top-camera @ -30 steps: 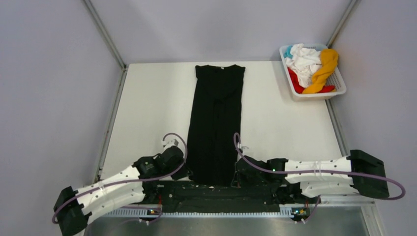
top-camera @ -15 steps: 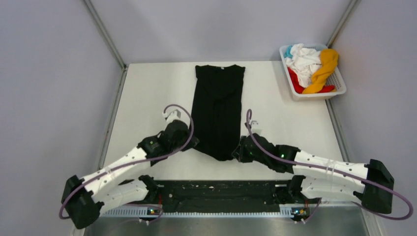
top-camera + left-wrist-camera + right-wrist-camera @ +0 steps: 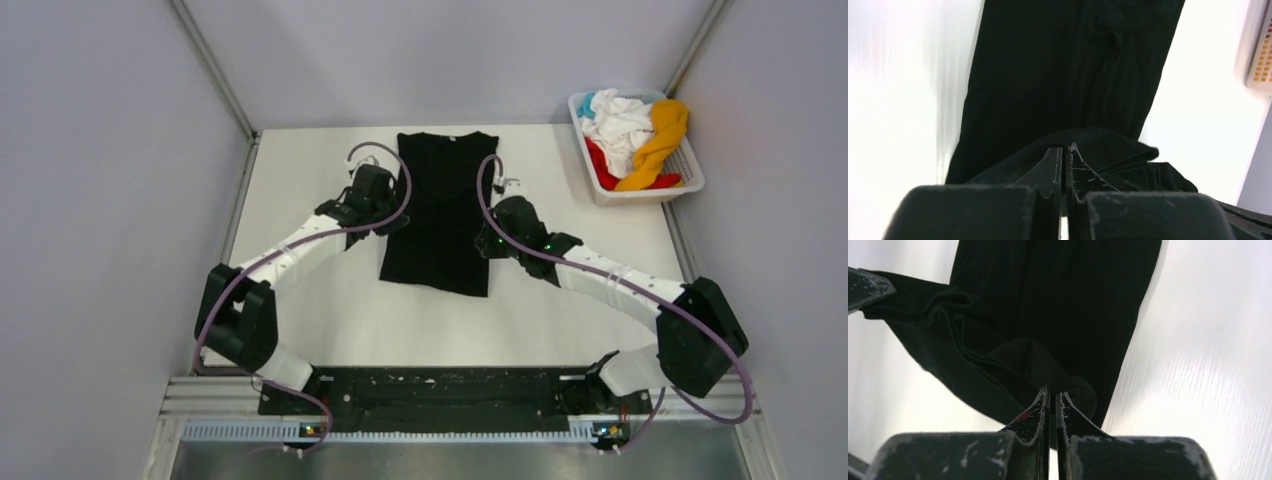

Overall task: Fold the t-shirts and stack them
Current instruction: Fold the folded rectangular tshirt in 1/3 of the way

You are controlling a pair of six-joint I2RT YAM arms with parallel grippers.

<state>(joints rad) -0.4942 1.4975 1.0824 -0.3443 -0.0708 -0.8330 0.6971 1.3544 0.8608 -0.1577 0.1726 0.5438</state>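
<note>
White tabletop [image 3: 300,300] spreads out before you between grey walls. Your left gripper [image 3: 392,226] sits at 9 o'clock of the black t-shirt [image 3: 445,190], its fingers pressed together on a pinch of doubled-over cloth. That shirt lies toward 12 o'clock, collar farthest. At its 3 o'clock edge your right gripper [image 3: 490,243] is likewise clamped on a fold. At 2 o'clock, the basket [image 3: 692,185] holds the other t-shirts [image 3: 625,125], bunched.

On white table [image 3: 560,180], plain black cloth t-shirt [image 3: 440,200]; in white slatted plastic basket [image 3: 650,192], white, orange-yellow, red and light blue shirts [image 3: 625,125].
</note>
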